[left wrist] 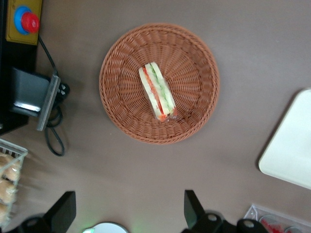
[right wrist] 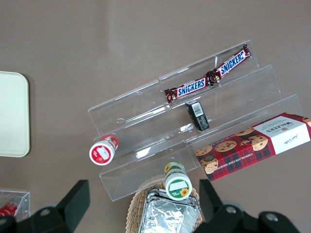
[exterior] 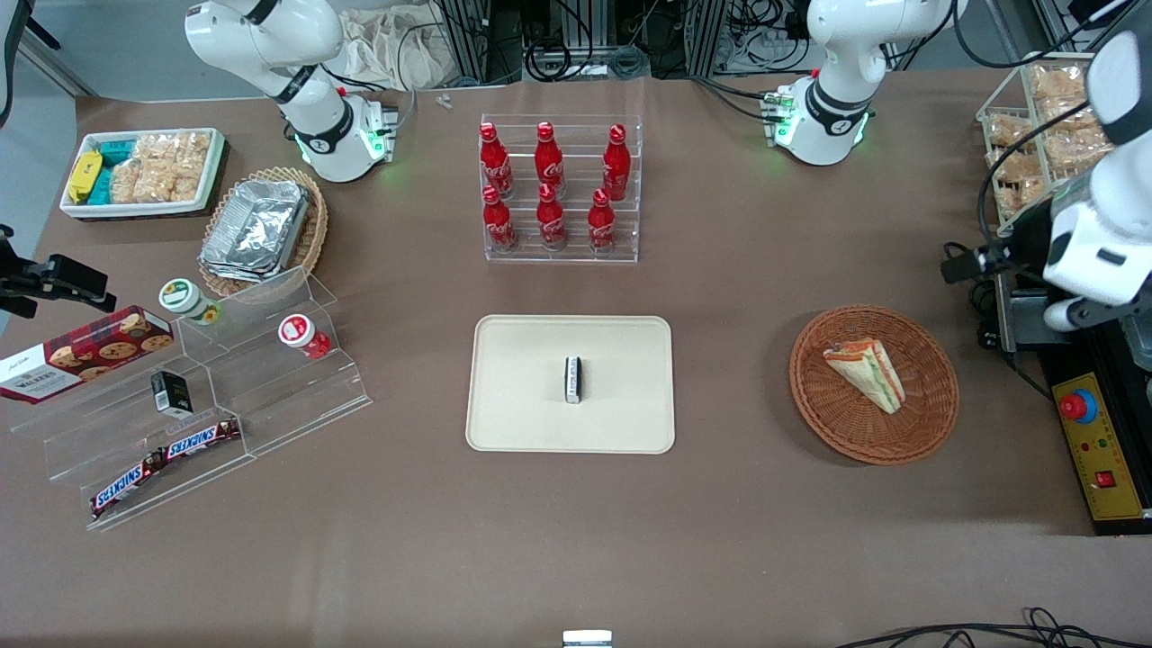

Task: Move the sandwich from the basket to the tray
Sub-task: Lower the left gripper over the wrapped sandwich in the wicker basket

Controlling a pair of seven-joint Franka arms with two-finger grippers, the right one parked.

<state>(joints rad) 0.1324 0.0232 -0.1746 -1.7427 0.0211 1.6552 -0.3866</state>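
The sandwich [exterior: 866, 371], a wrapped wedge with green, orange and red filling, lies in the round reddish-brown basket [exterior: 810, 396] toward the working arm's end of the table. The cream tray [exterior: 522, 396] lies flat at the table's middle, beside the basket, with a small black-and-white object [exterior: 572, 378] on it. My left gripper [exterior: 967, 263] hangs high above the table, off the basket's rim at the working arm's end. In the left wrist view the gripper [left wrist: 129, 213] is open and empty, well above the sandwich [left wrist: 157, 92] and basket [left wrist: 112, 97]. A corner of the tray [left wrist: 291, 150] shows there.
A rack of red cola bottles [exterior: 558, 189] stands farther from the front camera than the tray. A control box with a red button [exterior: 1093, 450] lies beside the basket at the table's edge. A clear stepped shelf [exterior: 270, 396] with snacks stands toward the parked arm's end.
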